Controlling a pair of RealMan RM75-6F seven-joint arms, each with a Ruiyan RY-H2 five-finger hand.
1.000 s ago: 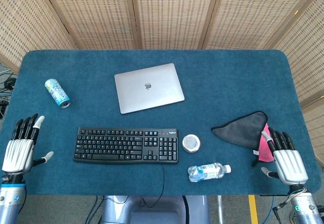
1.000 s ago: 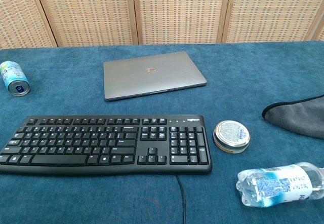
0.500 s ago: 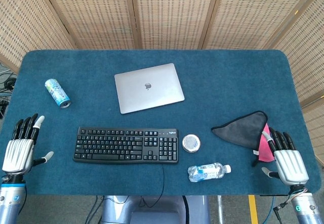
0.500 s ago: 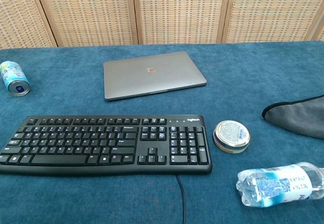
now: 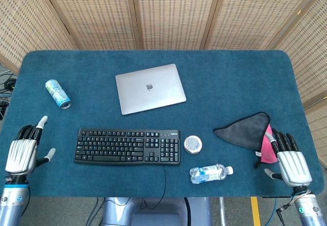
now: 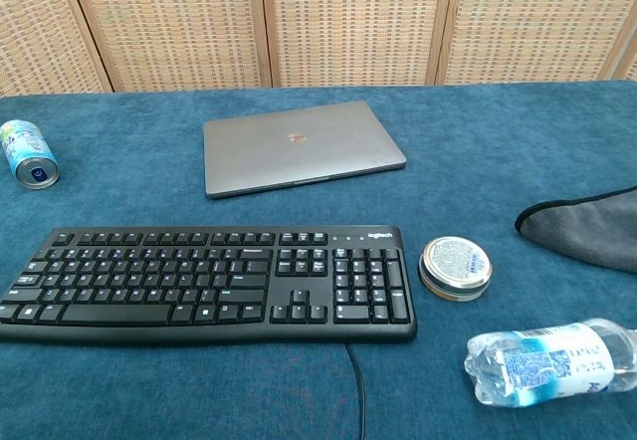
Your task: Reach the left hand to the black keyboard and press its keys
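The left robot hand (image 5: 21,154) hovered above the table's (image 5: 230,77) near left corner, back upward, its dark fingers partly curled toward the far edge, one pale-tipped finger raised above the rest and the thumb spread toward the keyboard; it held nothing. The chest view did not include it. The black keyboard (image 5: 127,146) sat near the table's front edge, slightly left of centre, to the right of the left robot hand and well apart from it, with bare blue cloth between them. Its long axis ran parallel to the front edge, the number pad at the right end and the cable (image 5: 164,177) leaving the near side over the front edge. The right robot hand (image 5: 290,162) hovered above the near right corner, fingers extended and apart; it was held above the pink cloth (image 5: 266,145), not touching it. A grey cloth (image 5: 244,129), a round tin (image 5: 192,144), a water bottle (image 5: 210,173), a closed laptop (image 5: 149,88) and a can (image 5: 57,93) occupied the rest of the table.
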